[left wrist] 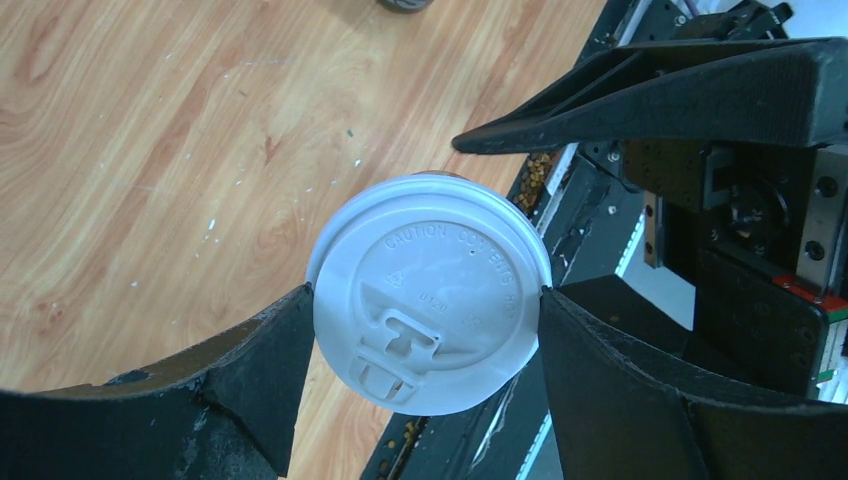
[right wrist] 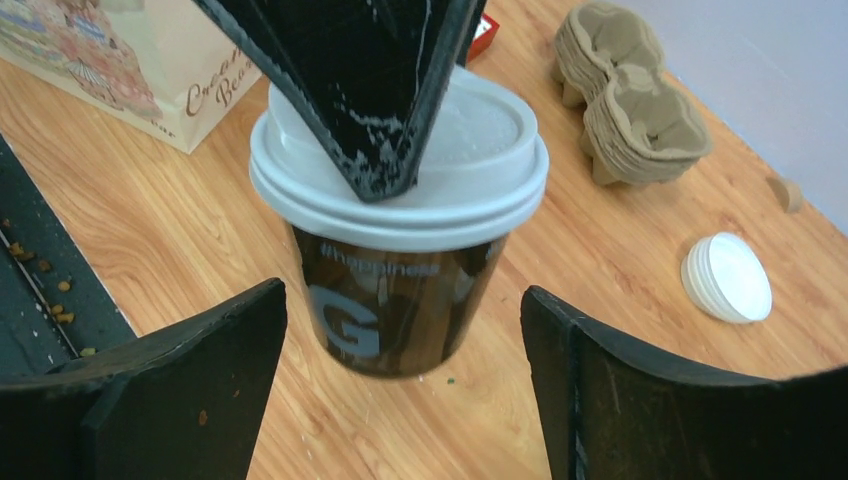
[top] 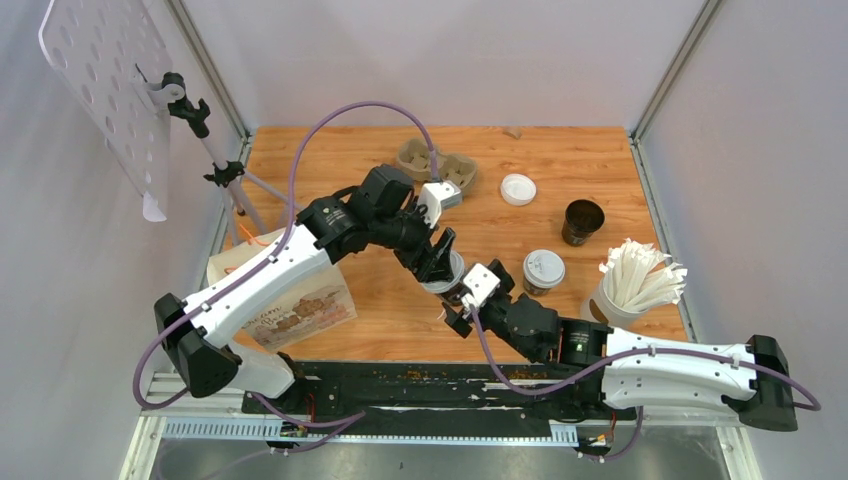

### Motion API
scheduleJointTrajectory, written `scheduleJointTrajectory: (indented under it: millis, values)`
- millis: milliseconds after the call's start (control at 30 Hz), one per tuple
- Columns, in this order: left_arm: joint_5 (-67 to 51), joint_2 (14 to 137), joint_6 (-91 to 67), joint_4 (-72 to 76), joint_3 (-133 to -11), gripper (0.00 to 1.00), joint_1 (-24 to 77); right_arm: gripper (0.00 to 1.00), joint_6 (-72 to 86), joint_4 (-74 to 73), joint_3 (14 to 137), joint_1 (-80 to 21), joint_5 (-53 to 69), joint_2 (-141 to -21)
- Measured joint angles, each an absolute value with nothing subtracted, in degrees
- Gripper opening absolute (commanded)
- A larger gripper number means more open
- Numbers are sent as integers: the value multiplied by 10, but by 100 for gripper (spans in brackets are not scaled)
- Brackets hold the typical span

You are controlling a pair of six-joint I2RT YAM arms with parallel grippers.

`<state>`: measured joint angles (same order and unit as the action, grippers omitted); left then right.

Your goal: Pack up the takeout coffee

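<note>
A takeout coffee [top: 447,278] with dark sides and a white lid is held up above the table's front middle. My left gripper [top: 443,262] reaches down onto it. In the left wrist view both fingers press the rim of the lid [left wrist: 440,270], so the left gripper [left wrist: 427,291] is shut on the cup. My right gripper [top: 462,300] sits just in front of it. In the right wrist view its fingers [right wrist: 190,370] stand open, well clear of both sides of the cup [right wrist: 400,300]. A second lidded takeout coffee [top: 543,270] stands to the right.
An open dark cup [top: 582,221] and a loose white lid [top: 517,189] sit further back. A stack of pulp cup trays [top: 435,165] lies at the back middle. A white holder of sticks [top: 635,280] stands on the right and a printed paper bag [top: 290,300] on the left.
</note>
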<state>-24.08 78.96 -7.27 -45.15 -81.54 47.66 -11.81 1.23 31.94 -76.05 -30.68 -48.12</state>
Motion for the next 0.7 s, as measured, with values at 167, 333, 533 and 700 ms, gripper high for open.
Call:
scheduleJointTrajectory:
  millis: [167, 333, 533, 700]
  values:
    - [-213, 809, -72, -456, -831, 77, 485, 100, -53, -109, 350, -760, -309, -444]
    - [-167, 841, -73, -457, -856, 77, 512, 100, 18, -239, 451, -761, -302, -410]
    - [-101, 920, -78, -464, -916, 78, 570, 100, 84, -324, 596, -761, -301, -360]
    - [-54, 999, -94, -462, -955, 78, 625, 100, 119, -356, 689, -760, -310, -325]
